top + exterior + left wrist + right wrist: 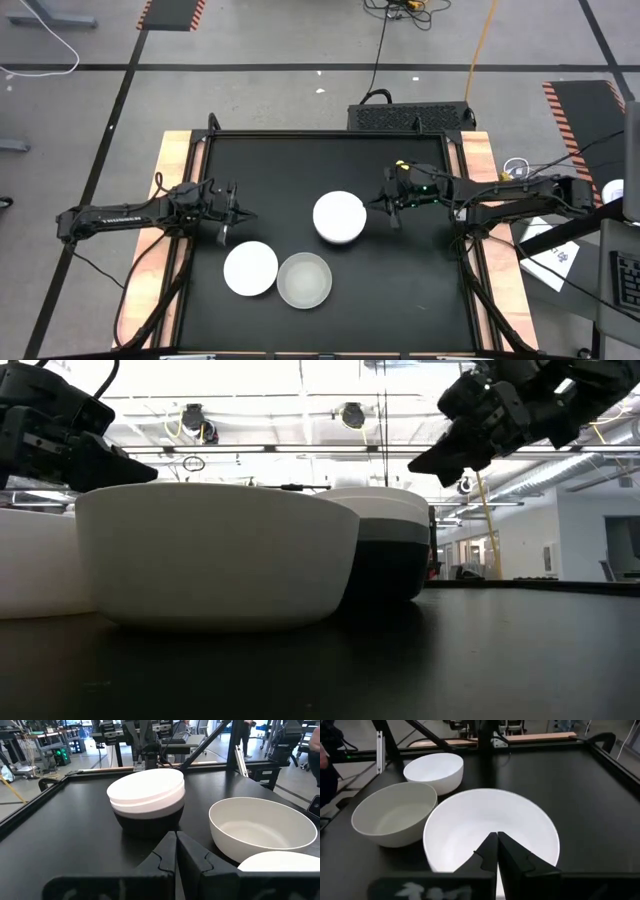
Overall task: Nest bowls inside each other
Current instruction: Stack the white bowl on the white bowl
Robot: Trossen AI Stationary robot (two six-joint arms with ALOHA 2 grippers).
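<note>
A stack of nested bowls [338, 217] stands mid-table, white bowls on top of a grey and a black one [385, 550]. A single white bowl [250, 268] and a pale grey bowl [304, 280] rest on their bases side by side near the near edge. My left gripper [228, 218] is shut and hangs above the table left of the stack, the stack [147, 800] lying ahead of it. My right gripper [391, 208] is shut and hangs raised [425, 460] just right of the stack; the stack's top white bowl [490, 827] lies beyond its fingertips.
A raised rim [300, 135] frames the black table top, with wooden strips [170, 170] along the sides. Open surface lies at the far half and the right near corner [420, 300]. The pale grey bowl [215, 555] stands close before the low camera.
</note>
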